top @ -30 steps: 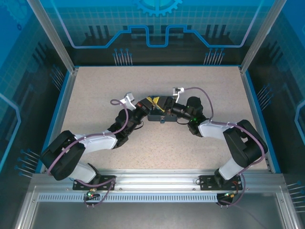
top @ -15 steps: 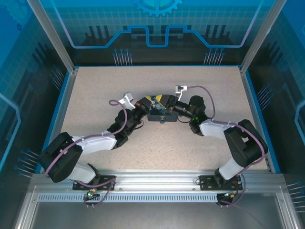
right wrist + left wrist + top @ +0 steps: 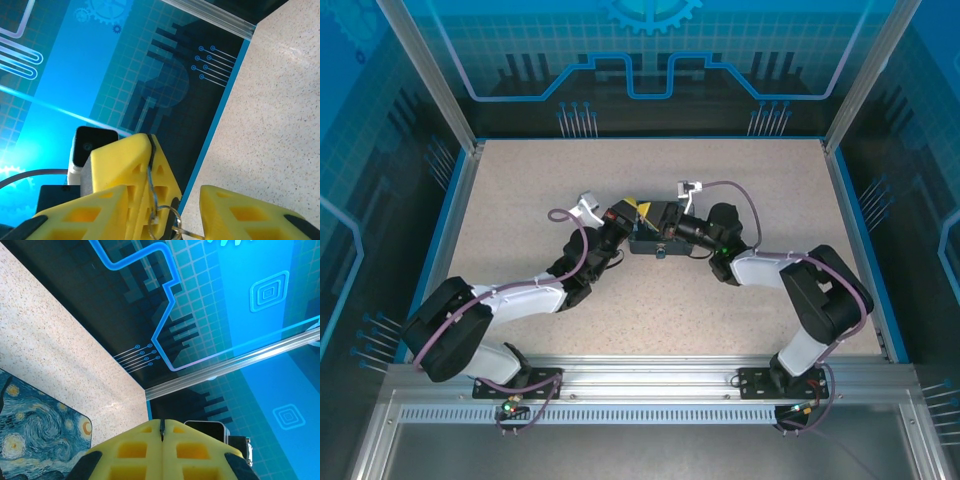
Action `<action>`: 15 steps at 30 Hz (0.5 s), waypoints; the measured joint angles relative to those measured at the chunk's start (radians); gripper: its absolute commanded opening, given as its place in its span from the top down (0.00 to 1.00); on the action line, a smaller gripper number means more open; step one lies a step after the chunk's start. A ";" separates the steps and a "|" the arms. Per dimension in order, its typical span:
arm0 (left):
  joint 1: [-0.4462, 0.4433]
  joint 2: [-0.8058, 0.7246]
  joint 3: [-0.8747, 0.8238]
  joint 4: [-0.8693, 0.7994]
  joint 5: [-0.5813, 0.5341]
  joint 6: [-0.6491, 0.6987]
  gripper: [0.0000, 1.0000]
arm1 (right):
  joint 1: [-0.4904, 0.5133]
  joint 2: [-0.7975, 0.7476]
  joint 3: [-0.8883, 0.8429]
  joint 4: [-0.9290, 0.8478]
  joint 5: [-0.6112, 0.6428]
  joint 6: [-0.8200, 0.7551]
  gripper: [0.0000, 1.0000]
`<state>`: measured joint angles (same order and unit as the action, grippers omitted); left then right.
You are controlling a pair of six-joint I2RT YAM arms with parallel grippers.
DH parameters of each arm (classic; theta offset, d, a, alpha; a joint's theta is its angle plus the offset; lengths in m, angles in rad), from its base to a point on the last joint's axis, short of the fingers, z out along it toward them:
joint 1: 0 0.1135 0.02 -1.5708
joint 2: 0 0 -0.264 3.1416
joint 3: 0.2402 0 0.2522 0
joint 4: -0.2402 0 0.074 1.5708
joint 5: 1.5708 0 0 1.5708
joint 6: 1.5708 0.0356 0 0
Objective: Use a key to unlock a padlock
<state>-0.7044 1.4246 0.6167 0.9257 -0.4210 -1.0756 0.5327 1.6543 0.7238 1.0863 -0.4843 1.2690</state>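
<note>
ITEM: padlock (image 3: 661,251). Tiny dark bit at the tin's 6 o'clock edge in top view, approx. centre of table (image 3: 620,320). Too small to read shackle or keyhole, so the ID is a judgement. Tin (image 3: 650,243): dark box; swirly blue/yellow lid at 8 o'clock in left wrist view. Ring (image 3: 170,216): small metal ring on thin wire (image 3: 151,200), which runs into the pad seam of left gripper (image 3: 161,427). Poss. the key's ring, cannot tell. L jaws: fully shut, pads flush, pinching that wire by the look. Right gripper (image 3: 162,207): jaws part open, one pad each side of L pads + ring. The 3 o'clock pad is apart from the ring; nothing held yet. CHANGE: R jaws narrowed markedly over last sec. R wrist edged toward 9 o'clock, closer to L gripper, over the tin's 12 o'clock side. L unchanged, tin not moved. MEANING (judgement): R is closing to take the ring/key. Handover stage; lock not yet reached.
</note>
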 measured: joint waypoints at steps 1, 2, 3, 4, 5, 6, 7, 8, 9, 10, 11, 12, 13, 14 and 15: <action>0.000 0.000 0.000 0.000 -0.003 0.000 1.00 | 0.002 0.003 0.000 0.000 0.004 0.002 0.63; 0.000 0.001 0.000 0.000 -0.004 0.000 1.00 | 0.003 0.005 0.001 0.000 0.005 0.006 0.65; 0.000 0.001 0.000 0.000 -0.006 0.000 1.00 | 0.003 0.007 0.002 0.001 0.005 0.008 0.67; 0.000 0.001 0.000 0.000 -0.006 0.000 1.00 | 0.003 0.008 0.003 0.001 0.005 0.010 0.68; 0.000 0.001 0.000 0.000 -0.010 0.000 1.00 | 0.003 0.009 0.004 0.002 0.006 0.011 0.70; 0.000 0.001 0.000 0.000 -0.010 0.000 1.00 | 0.003 0.009 0.005 0.003 0.006 0.013 0.70; 0.000 0.001 0.000 0.000 -0.010 0.000 1.00 | 0.003 0.010 0.006 0.006 0.006 0.014 0.70; 0.000 0.002 0.000 0.000 -0.010 0.000 1.00 | 0.003 0.012 0.009 0.007 0.005 0.014 0.70; 0.000 0.002 0.000 0.000 -0.011 0.000 1.00 | 0.004 0.013 0.011 0.008 0.005 0.014 0.70; -0.001 0.003 0.000 0.000 -0.011 0.000 1.00 | 0.004 0.014 0.012 0.009 0.005 0.014 0.70; -0.001 0.004 0.000 0.000 -0.013 0.000 1.00 | 0.004 0.016 0.013 0.009 0.005 0.014 0.71; -0.001 0.005 0.000 0.000 -0.013 0.000 1.00 | 0.004 0.017 0.013 0.009 0.005 0.014 0.72; -0.001 0.007 0.000 0.000 -0.014 0.000 1.00 | 0.005 0.018 0.014 0.010 0.005 0.014 0.73; -0.001 0.010 0.000 0.000 -0.014 0.000 1.00 | 0.006 0.020 0.015 0.010 0.005 0.015 0.75; -0.001 0.013 0.000 0.000 -0.014 0.000 1.00 | 0.006 0.021 0.017 0.011 0.005 0.015 0.78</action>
<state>-0.7055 1.4372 0.6167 0.9260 -0.4351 -1.0756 0.5392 1.6756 0.7410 1.0973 -0.4789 1.2839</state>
